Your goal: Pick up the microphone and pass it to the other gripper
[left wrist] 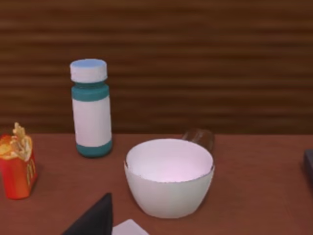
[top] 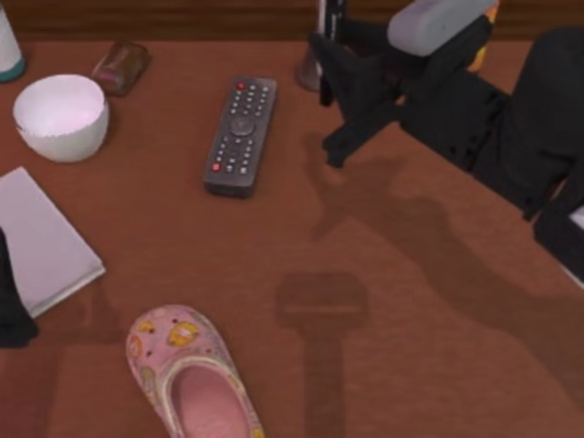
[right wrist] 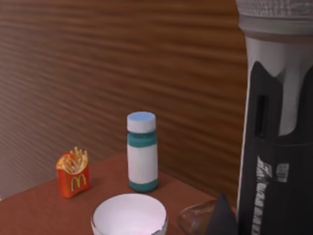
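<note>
The right arm reaches in from the top view's right, its right claw [top: 330, 91] just to the right of the remote [top: 240, 134]. Whether its fingers press on anything cannot be told. The microphone [right wrist: 276, 117] stands upright right at that claw: pale barrel, ribbed grey head, black handle below. The left claw [top: 11, 301] is parked at the bench's left edge, well apart from the remote, fingers hidden. On the brown wooden bench [top: 411, 301] sit a white bowl [top: 60, 116], a white book [top: 41, 242] and a pink slipper [top: 192, 374]. A wood-panelled wall [left wrist: 195, 63] stands behind.
</note>
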